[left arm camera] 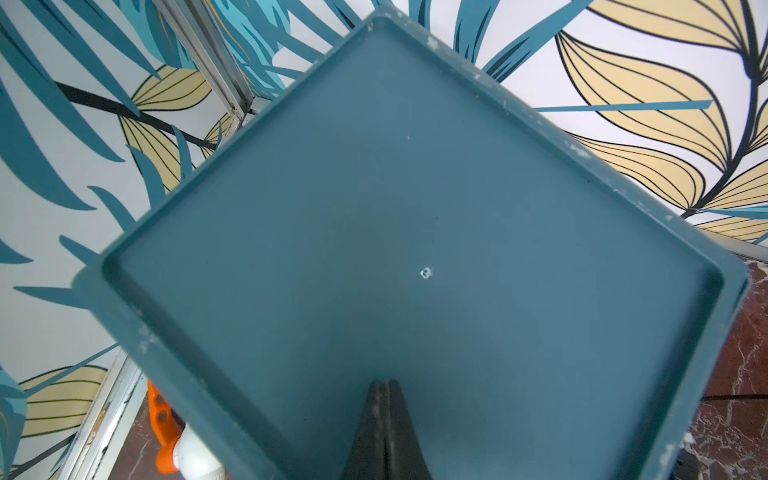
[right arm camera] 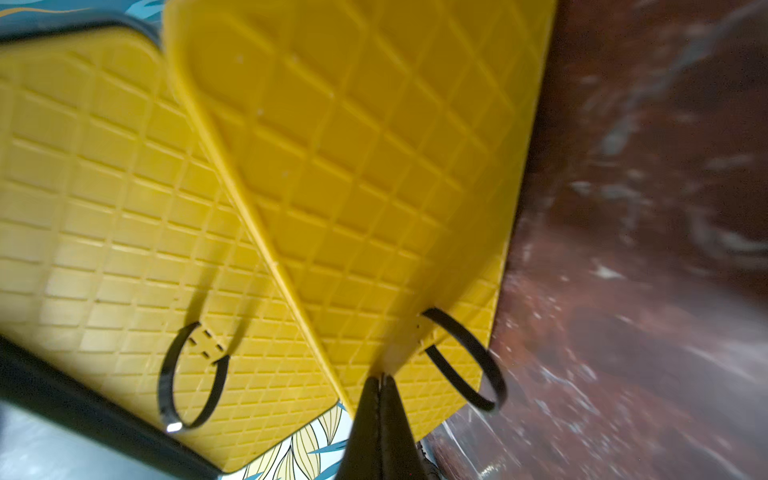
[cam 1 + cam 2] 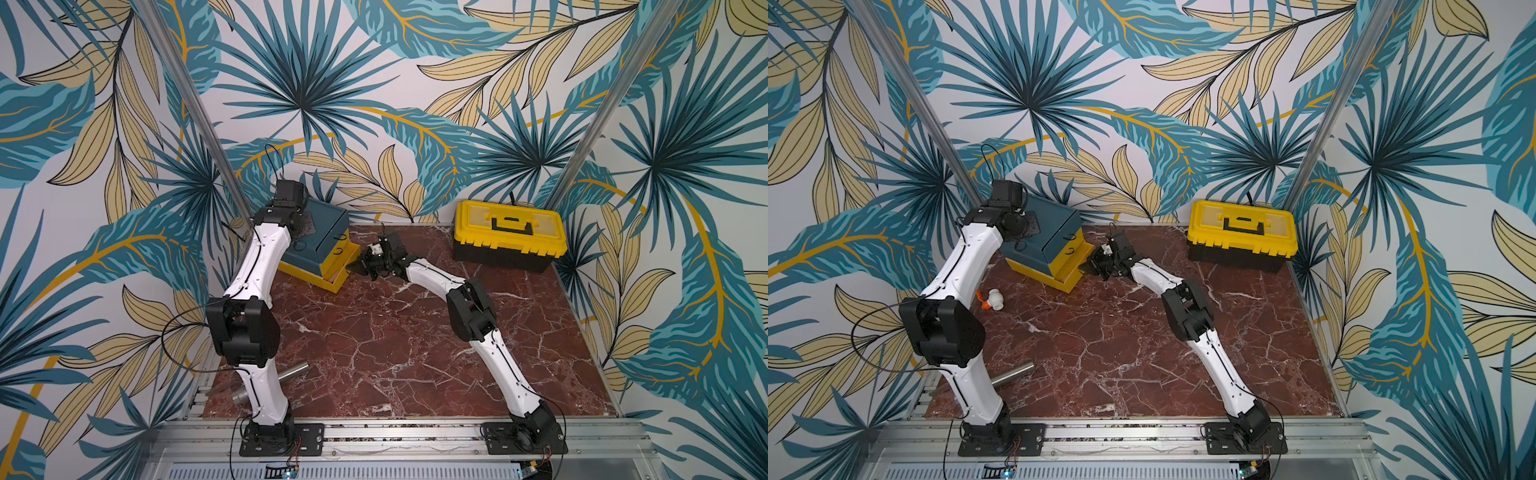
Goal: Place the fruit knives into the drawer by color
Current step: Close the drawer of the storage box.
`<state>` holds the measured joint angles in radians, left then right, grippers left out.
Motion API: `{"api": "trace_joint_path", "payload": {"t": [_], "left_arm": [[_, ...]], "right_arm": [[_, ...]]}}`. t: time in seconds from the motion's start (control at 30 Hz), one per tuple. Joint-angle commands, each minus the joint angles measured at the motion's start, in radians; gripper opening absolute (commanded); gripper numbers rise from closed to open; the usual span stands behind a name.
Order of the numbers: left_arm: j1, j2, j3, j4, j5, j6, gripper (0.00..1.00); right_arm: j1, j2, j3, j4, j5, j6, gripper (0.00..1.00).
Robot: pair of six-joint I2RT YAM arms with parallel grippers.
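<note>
No fruit knives show in any view. The drawer (image 3: 324,235) (image 3: 1054,235), a dark teal chest, stands at the back left. Its lowest yellow tray (image 3: 337,275) (image 3: 1073,274) sticks out further than the one above. My left gripper (image 1: 385,384) is shut, its tip resting on the chest's teal top (image 1: 415,208); in both top views the wrist hides it. My right gripper (image 3: 352,267) (image 3: 1084,266) (image 2: 381,380) is shut with nothing between its fingers. Its tip touches the lowest yellow front (image 2: 374,166), right beside that tray's black ring pull (image 2: 469,357).
A yellow toolbox (image 3: 509,235) (image 3: 1241,232) with a black handle sits at the back right. A steel cylinder (image 3: 291,372) (image 3: 1013,374) lies near the left arm's base. A white and orange fitting (image 3: 992,300) (image 1: 183,449) lies left of the chest. Walls close in left and behind.
</note>
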<state>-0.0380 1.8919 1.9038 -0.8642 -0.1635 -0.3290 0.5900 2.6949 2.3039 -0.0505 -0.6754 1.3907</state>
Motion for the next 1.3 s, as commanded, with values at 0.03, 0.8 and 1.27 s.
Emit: {"api": "trace_joint_path", "payload": {"t": [0.03, 0.8, 1.27], "left_arm": [[0.008, 0.059, -0.094, -0.170, 0.064, -0.010, 0.00], [0.006, -0.305, -0.176, -0.145, 0.110, 0.039, 0.59], [0.011, -0.846, -1.190, 0.763, -0.037, 0.115, 1.00]], "right_arm": [[0.028, 0.095, 0.127, 0.019, -0.006, 0.053, 0.00], [-0.069, -0.605, -0.373, -0.380, 0.066, -0.560, 0.52], [-0.273, -1.122, -0.828, -0.688, 0.833, -1.145, 1.00]]}}
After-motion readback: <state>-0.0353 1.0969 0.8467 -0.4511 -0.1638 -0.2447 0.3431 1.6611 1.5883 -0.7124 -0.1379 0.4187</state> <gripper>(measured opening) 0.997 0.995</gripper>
